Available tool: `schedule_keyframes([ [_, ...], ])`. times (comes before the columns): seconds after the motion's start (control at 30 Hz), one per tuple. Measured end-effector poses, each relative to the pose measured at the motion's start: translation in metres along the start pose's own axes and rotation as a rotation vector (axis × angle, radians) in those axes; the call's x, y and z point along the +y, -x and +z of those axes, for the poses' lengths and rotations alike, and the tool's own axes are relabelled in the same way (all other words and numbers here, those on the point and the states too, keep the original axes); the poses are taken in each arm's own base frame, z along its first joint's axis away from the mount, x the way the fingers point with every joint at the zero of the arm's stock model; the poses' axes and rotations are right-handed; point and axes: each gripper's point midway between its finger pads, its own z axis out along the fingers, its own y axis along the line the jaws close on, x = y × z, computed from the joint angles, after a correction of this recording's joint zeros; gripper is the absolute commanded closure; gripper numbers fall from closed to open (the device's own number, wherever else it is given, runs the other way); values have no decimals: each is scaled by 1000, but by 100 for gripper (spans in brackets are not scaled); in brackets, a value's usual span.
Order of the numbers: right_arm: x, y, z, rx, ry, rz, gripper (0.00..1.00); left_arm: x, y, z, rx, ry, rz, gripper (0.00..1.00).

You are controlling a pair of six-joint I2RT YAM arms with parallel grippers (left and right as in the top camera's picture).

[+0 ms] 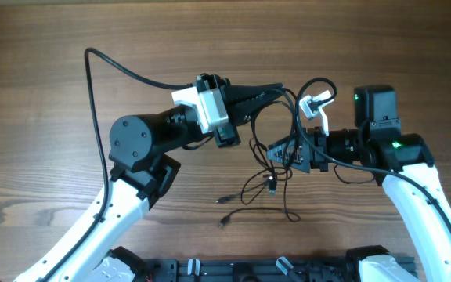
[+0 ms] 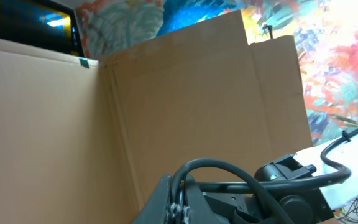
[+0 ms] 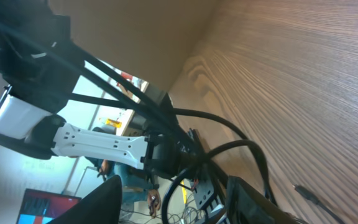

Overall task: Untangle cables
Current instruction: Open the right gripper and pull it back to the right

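Note:
The cables [image 1: 255, 184] are thin black wires, raised in loops between the two grippers, with loose strands and small plug ends trailing on the wooden table [image 1: 37, 157]. My left gripper [image 1: 279, 92] points right above the tangle; in the left wrist view it [image 2: 178, 183] is shut on a black cable strand [image 2: 229, 167] that arcs out of the jaws. My right gripper [image 1: 276, 153] points left into the loops. In the right wrist view its fingers [image 3: 174, 183] are spread wide and cable loops [image 3: 229, 146] pass between them. A plug end [image 3: 306, 194] lies on the table.
A cardboard wall [image 2: 73, 124] stands behind the table. The left arm's thick black cable [image 1: 92, 78] arcs over the left side. A white camera with its own cable [image 1: 315, 104] sits on the right wrist. A black rail [image 1: 233, 270] runs along the front edge.

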Motion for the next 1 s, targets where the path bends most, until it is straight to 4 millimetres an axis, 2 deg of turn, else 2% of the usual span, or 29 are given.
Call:
schedule_keyframes([
  [0.27, 9, -1, 0, 4, 50, -4, 44, 3, -1, 0, 3, 15, -4, 96],
  [0.4, 19, -7, 13, 50, 89, -56, 43, -1, -2, 2, 3, 5, -11, 96],
  [0.47, 12, -9, 19, 66, 39, -30, 44, -8, -1, 5, -2, -12, -17, 96],
  [0.57, 4, -7, 20, 60, -9, -8, 50, -9, -1, 5, -4, -13, -18, 96],
  [0.63, 3, -4, 20, 50, -18, -11, 50, -8, -1, 5, -4, -13, -18, 96],
  [0.77, 4, 9, 20, 18, -18, -25, 60, -16, 6, 8, -32, -33, -8, 96],
  [0.9, 5, 11, 20, 12, -19, -2, 72, -19, 8, 10, -40, -36, -9, 96],
  [0.93, 3, 12, 20, 8, -29, 3, 77, -19, 9, 10, -42, -34, -8, 96],
  [0.97, 1, 13, 21, 4, -39, 10, 96, -19, 9, 10, -43, -32, -8, 96],
  [1.0, 1, 13, 21, 4, -42, 14, 96, -19, 9, 10, -43, -32, -8, 96],
])
